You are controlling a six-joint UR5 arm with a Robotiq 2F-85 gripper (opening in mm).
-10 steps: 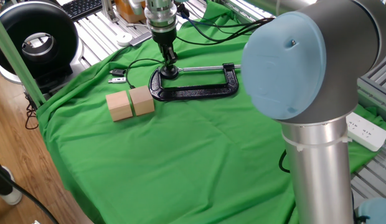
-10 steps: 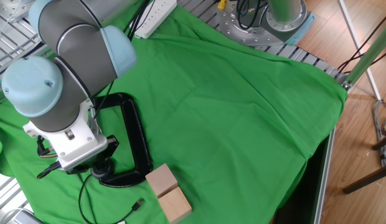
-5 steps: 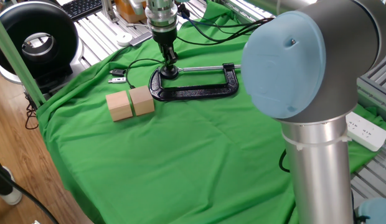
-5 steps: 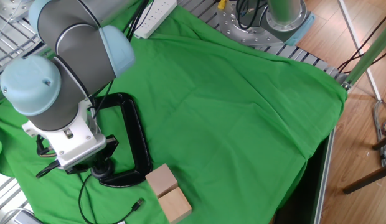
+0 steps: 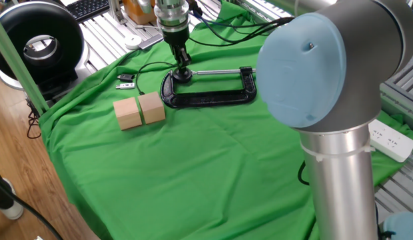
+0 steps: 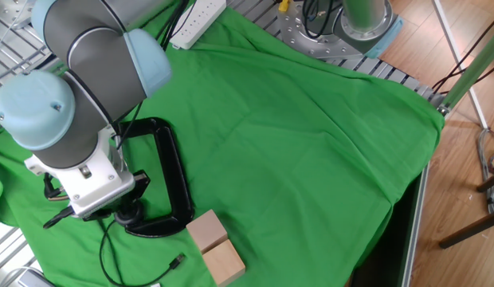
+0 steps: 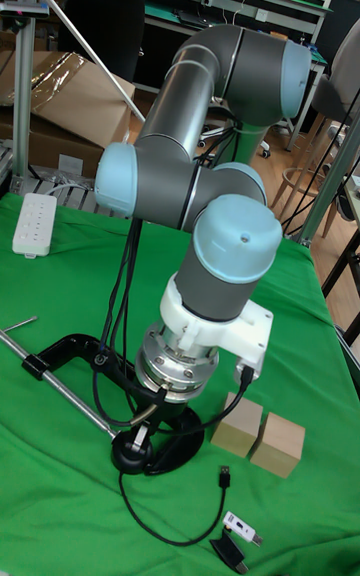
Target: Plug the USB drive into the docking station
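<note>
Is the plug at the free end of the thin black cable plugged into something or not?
Not plugged in: the plug lies bare on the green cloth near the wooden blocks, joined to nothing.

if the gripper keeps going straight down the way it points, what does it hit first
Most likely the small round black docking station directly beneath the gripper; its fingertips look at or nearly on it, though contact is unclear.

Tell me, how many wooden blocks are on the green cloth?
2: one block and the other block touch side by side, near the C-clamp. None seems hidden.
</note>
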